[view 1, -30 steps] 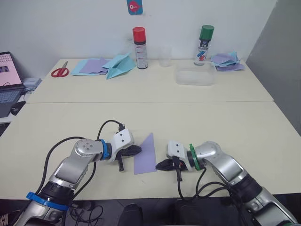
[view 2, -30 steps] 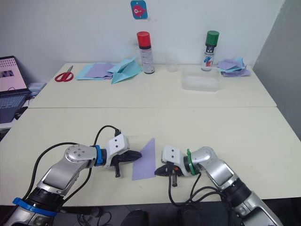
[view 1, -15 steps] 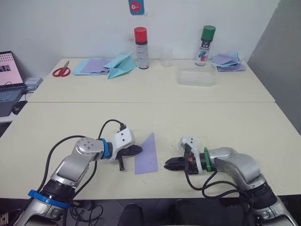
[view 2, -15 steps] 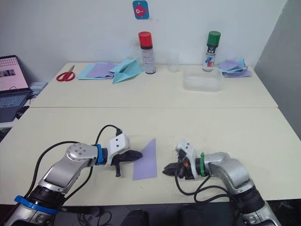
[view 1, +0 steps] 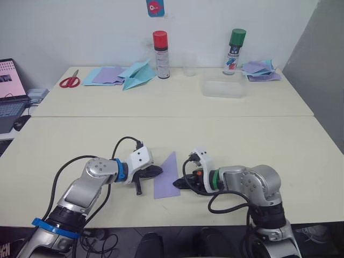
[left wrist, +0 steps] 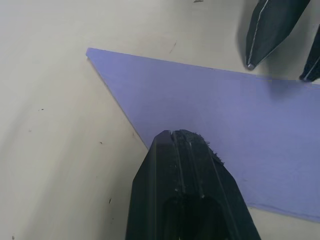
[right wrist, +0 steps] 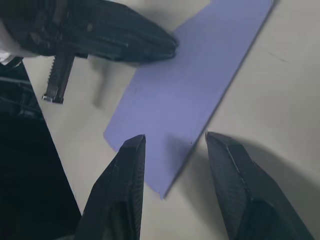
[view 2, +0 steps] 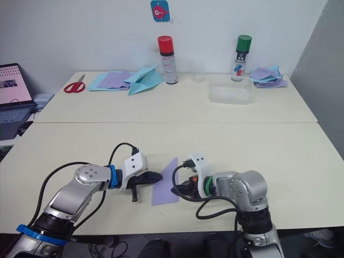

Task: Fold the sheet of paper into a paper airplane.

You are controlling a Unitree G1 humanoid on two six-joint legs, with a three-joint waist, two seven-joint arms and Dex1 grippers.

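Lavender paper [view 1: 166, 177], flat narrow point

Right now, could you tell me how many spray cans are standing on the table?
2. The red-capped spray can stands at the far edge, beside the light blue paper plane. The green-capped spray can stands further right, behind the clear plastic container.

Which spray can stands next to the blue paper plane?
The red-capped can, just right of the blue plane; the green-capped can stands further right.
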